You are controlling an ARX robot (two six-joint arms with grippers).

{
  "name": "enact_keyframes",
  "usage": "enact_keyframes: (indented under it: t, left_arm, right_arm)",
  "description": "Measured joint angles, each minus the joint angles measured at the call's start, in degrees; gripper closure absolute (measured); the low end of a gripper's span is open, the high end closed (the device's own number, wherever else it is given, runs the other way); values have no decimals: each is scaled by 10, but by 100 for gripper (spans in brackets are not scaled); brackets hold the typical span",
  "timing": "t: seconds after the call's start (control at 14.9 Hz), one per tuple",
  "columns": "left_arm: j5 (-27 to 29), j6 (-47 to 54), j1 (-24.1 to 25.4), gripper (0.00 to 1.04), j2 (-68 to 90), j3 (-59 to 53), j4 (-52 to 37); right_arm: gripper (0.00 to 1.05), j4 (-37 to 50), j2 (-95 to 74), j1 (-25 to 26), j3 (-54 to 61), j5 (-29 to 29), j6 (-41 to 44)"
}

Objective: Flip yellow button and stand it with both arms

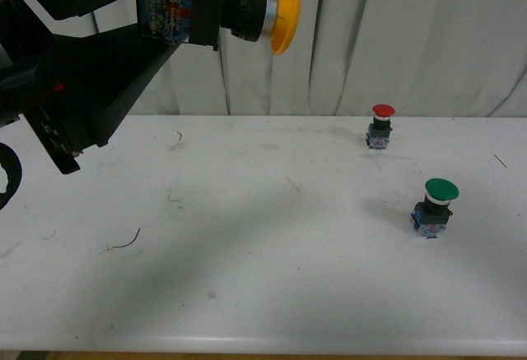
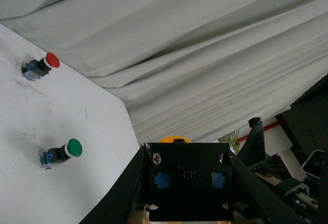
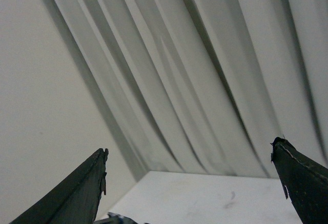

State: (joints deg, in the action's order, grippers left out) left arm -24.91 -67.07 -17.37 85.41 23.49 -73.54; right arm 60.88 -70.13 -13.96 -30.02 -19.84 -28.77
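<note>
The yellow button (image 1: 262,14) is held high above the table at the top of the front view, lying sideways with its yellow cap pointing right and its blue-and-black contact block toward the arm. My left gripper (image 1: 177,10) is shut on the contact block. In the left wrist view the block's black back face (image 2: 188,181) fills the space between the jaws, with a sliver of the yellow cap (image 2: 175,139) behind it. My right gripper (image 3: 189,155) is open and empty, its black fingers (image 3: 82,193) wide apart, facing the curtain and the table's far edge. It does not show in the front view.
A red-capped switch (image 1: 381,125) stands at the back right of the white table (image 1: 247,236). A green-capped switch (image 1: 434,206) stands nearer on the right. Both also show in the left wrist view, the red-capped switch (image 2: 40,66) and the green-capped switch (image 2: 62,152). A grey curtain (image 1: 395,39) hangs behind.
</note>
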Motion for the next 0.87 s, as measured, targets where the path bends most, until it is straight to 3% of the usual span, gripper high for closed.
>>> enact_keyframes:
  t: [0.2,0.34,0.47,0.87]
  left_arm:
    - [0,0,0,69,3,0,0]
    - [0,0,0,69,4,0,0]
    - [-2,0,0,69,4,0,0]
    - [-5,0,3,69,3,0,0]
  right_arm:
    - [6,117,-59,-32,9,-19,-190]
    - [6,132,-78,-50,9,-23,-256]
    - [6,126,-118,-68,9,-1,-291]
    - [6,128,-234,-59,9,10,-347]
